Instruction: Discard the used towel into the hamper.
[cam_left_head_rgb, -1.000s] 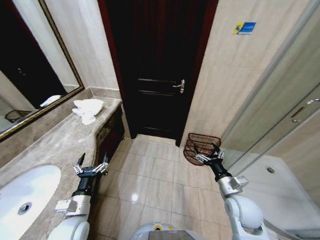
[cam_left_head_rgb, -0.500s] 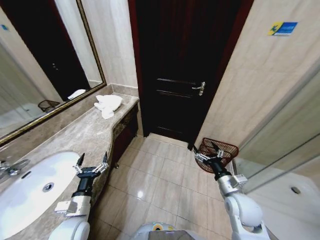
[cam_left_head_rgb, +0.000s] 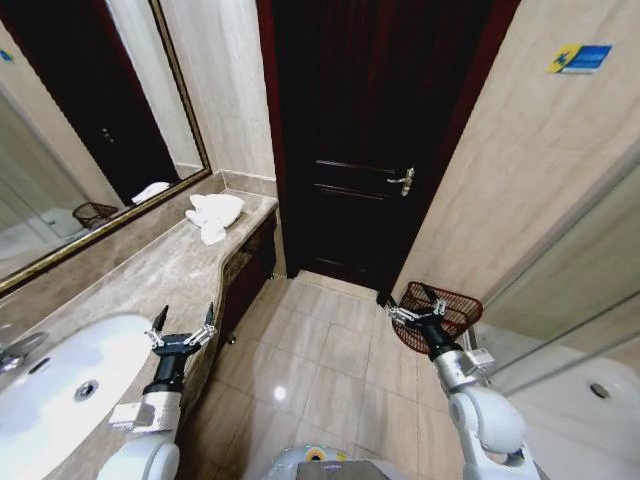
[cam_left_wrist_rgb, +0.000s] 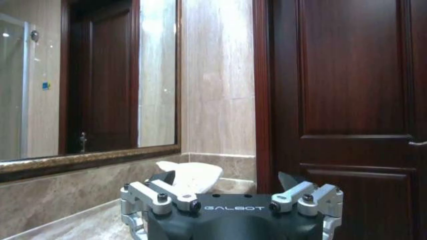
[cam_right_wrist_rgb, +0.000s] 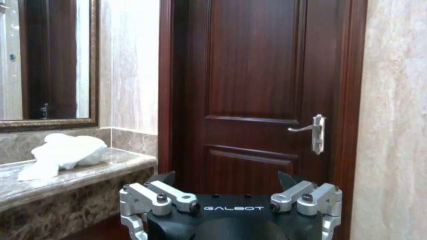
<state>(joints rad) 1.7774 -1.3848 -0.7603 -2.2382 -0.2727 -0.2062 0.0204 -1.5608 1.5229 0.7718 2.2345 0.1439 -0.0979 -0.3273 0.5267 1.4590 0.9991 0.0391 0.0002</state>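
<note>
Two grippers hang empty in the head view: left gripper (cam_left_head_rgb: 182, 327) spread wide over the counter (cam_left_head_rgb: 150, 275) edge, right gripper (cam_left_head_rgb: 417, 309) spread before the hamper (cam_left_head_rgb: 450, 305) on the floor by the door (cam_left_head_rgb: 370, 130). Towel (cam_left_head_rgb: 214, 212) sits at the counter's far end. Left wrist: towel (cam_left_wrist_rgb: 195, 175) just past the fingertips. Right wrist: towel (cam_right_wrist_rgb: 63, 152) on the counter, door beyond.

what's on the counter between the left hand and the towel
Nothing: in the head view, bare marble counter runs from the open left hand to the white towel at its far end.
</note>
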